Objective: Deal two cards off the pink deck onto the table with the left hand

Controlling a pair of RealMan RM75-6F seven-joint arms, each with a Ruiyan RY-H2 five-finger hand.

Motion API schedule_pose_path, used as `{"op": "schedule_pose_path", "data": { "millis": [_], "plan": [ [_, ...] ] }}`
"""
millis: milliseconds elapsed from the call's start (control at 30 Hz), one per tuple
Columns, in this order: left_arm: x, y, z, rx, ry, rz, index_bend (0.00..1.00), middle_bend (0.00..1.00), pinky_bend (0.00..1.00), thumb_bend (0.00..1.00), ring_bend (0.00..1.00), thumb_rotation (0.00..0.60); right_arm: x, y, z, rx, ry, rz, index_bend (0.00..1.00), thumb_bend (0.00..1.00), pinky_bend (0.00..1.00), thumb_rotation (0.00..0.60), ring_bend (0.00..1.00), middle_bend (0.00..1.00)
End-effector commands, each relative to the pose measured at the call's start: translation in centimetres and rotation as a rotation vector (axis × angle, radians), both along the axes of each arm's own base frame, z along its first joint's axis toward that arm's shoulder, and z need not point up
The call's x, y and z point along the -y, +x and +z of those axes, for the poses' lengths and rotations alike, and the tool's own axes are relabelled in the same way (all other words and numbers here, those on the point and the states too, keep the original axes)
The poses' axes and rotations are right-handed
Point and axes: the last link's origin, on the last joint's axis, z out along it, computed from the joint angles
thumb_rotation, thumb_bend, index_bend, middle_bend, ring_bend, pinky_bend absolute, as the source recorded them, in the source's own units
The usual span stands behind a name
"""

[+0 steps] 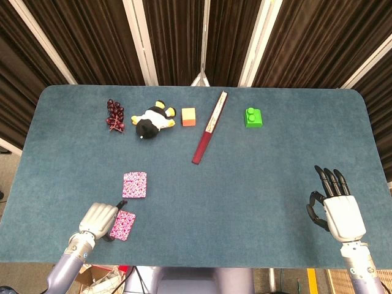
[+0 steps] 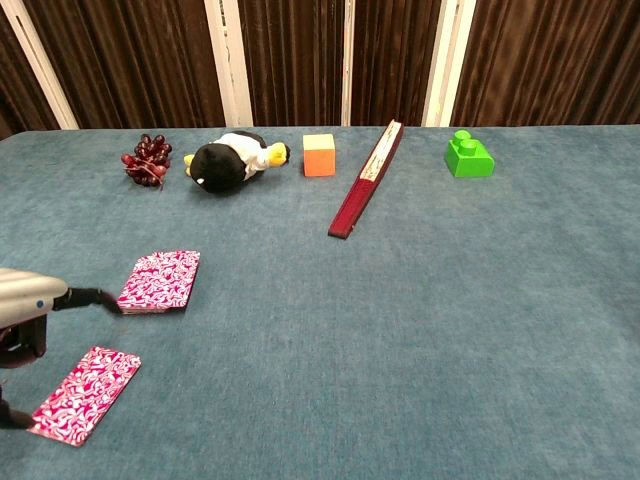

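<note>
Nearest the robot, the left hand is sitting low at the front-left edge of the table, its fingers open and apart at the left side of a single pink card. From the chest view the card is lying almost flat on the cloth, and I cannot tell for sure whether the hand is touching its edge. Over on the other side, the right hand is hovering near the front-right corner, fingers spread and pointing away, grasping nothing.

A little further in from the card, and apart from it, the pink deck is resting squarely on the table as a neat stack, with nothing touching it.

Past the middle, a long dark red folded fan is lying at a slant. Along the far row, left to right, a bunch of dark grapes is lying beside a black-and-white plush penguin on its side, then an orange cube, and beyond the fan a green toy brick.
</note>
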Motion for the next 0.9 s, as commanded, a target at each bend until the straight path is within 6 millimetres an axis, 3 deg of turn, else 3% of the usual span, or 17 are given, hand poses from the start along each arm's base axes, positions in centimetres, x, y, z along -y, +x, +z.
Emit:
{"op": "schedule_pose_path", "data": {
  "millis": [33,200,333,633,900],
  "plan": [
    [-0.4,0.3,0.3,0.009,0.013,-0.001,0.08,0.93,1.00,0.03,0.89,0.600,0.0,0.0,0.0,0.001,-0.001,0.003,0.00,0.49,0.04,0.600,0.00,0.00],
    [-1.6,1.1,1.0,0.042,0.058,-0.001,0.07,0.93,1.00,0.03,0.89,0.600,0.0,0.0,0.0,0.003,-0.001,0.003,0.00,0.49,0.04,0.600,0.00,0.00],
    [-3.6,2.1,1.2,0.064,0.115,0.004,0.09,0.93,1.00,0.07,0.89,0.600,0.0,0.1,-0.1,0.003,0.001,0.005,0.00,0.49,0.04,0.600,0.00,0.00],
    [-7.8,3.3,-0.8,-0.004,0.166,0.054,0.06,0.93,1.00,0.07,0.89,0.600,0.0,0.1,0.0,0.010,0.003,0.006,0.00,0.49,0.04,0.600,0.00,0.00],
    [-9.6,3.2,-2.4,-0.035,0.184,0.132,0.09,0.93,1.00,0.10,0.89,0.600,0.0,0.0,0.1,0.022,0.007,0.003,0.00,0.49,0.04,0.600,0.00,0.00]
  ]
}}
